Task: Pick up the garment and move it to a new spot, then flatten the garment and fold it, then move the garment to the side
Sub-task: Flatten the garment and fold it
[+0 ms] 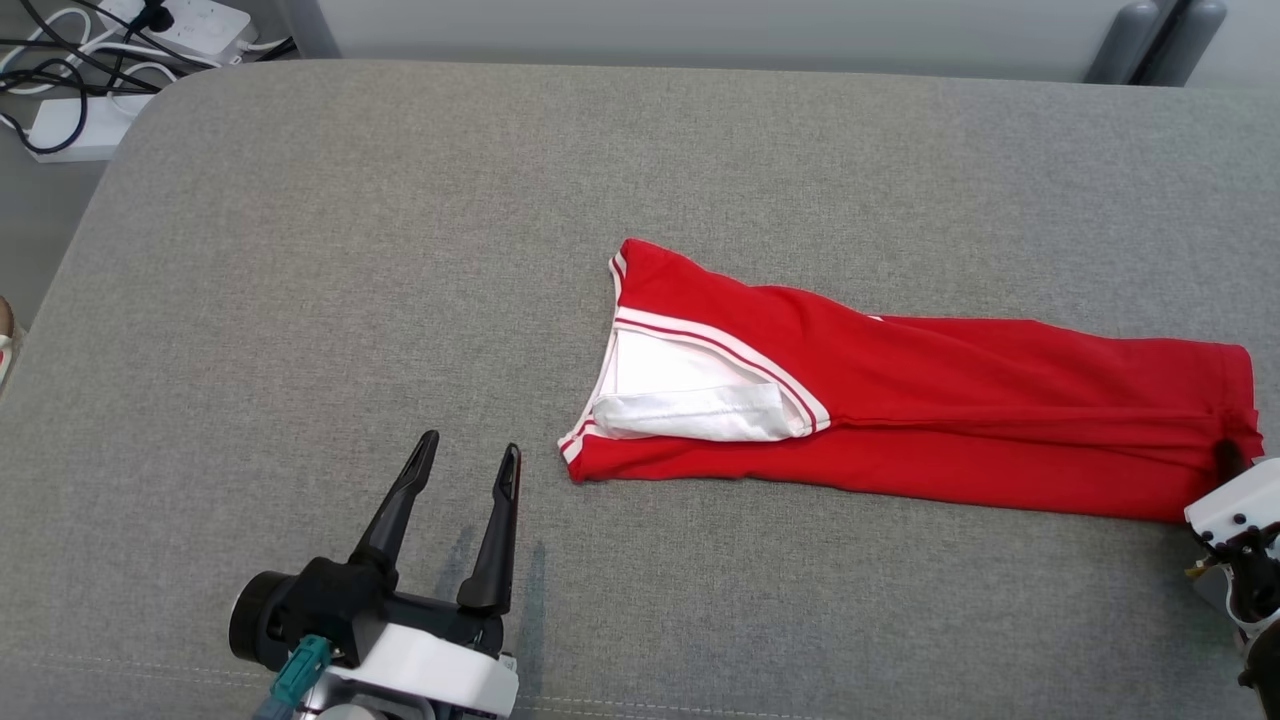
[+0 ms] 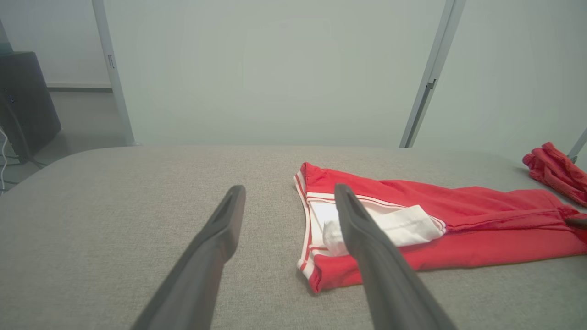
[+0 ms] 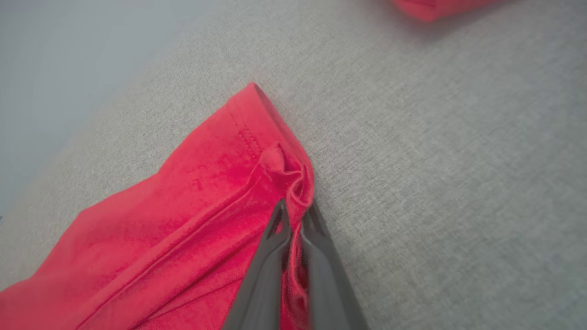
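- The garment (image 1: pixel 950 400), red with white striped trim, lies folded into a long band on the right half of the grey bench (image 1: pixel 400 250). Its trimmed opening faces the middle of the bench and its hemmed end reaches the robot's right.
- In the head view a white inner layer (image 1: pixel 690 395) shows inside the opening, with a loose white flap across it.
- The right wrist view gives the hemmed end close up. The stitched corner (image 3: pixel 250 133) lies flat on the bench, and just below it the cloth is bunched into a small ruck.
- The right gripper (image 3: pixel 296 215) has its two dark fingers pressed nearly together on that ruck, pinching the garment's edge. In the head view it shows at the lower right, with one dark finger on the red cloth.
- The left gripper (image 1: pixel 471 445) is held well above the bench just beside the opening. Its fingers are spread wide with nothing between them.
- The left wrist view looks along the bench and takes in a second crumpled red cloth (image 2: pixel 555 172) near the far right edge, well apart from the garment.
- Beyond the bench's far left corner, the head view shows white power strips and dark cables (image 1: pixel 90 60) on the floor.
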